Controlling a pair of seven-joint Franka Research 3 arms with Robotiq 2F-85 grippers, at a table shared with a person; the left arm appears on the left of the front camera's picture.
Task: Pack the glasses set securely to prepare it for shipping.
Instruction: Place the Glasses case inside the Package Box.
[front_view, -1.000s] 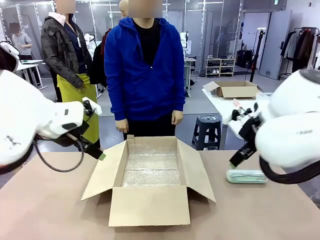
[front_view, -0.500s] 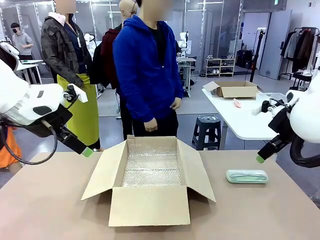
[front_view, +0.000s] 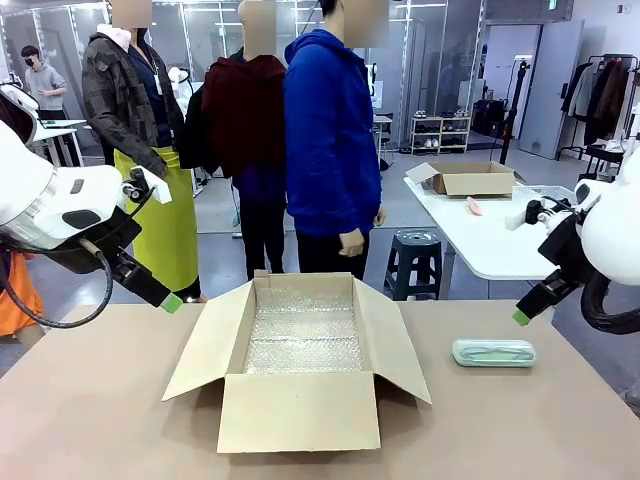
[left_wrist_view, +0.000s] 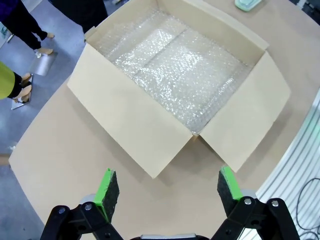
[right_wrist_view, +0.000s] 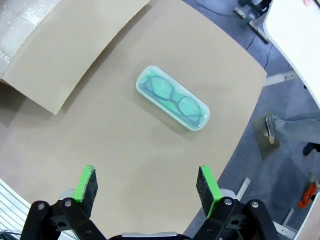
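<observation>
Pick-up step, not yet begun: the mint case (right_wrist_view: 172, 104) lies on the table right of the bubble-lined box (front_view: 300, 412); left gripper (left_wrist_view: 166, 176) and right gripper (right_wrist_view: 146, 174) hover wide apart, holding nothing; next, the right gripper probably needs lowering squarely across the case.

- Pale mint green oblong glasses case (left_wrist_view: 247, 4): cut off by the top edge in the left wrist view, one rounded end in sight. From the front, the glasses inside are faintly visible.
- Large brown cardboard box (front_view: 298, 410): from the front, its near wall hides the near strip of the clear bubble-wrap lining (front_view: 303, 335). In the right wrist view, all but one flap and a corner of lining is cut off.
- Left pincer (front_view: 171, 301), right pincer (front_view: 520, 317): from the front, one green-padded tip each, the second finger hidden behind it.
- Small pink item (front_view: 474, 206) on the far white surface (front_view: 480, 250): too small to identify.
</observation>
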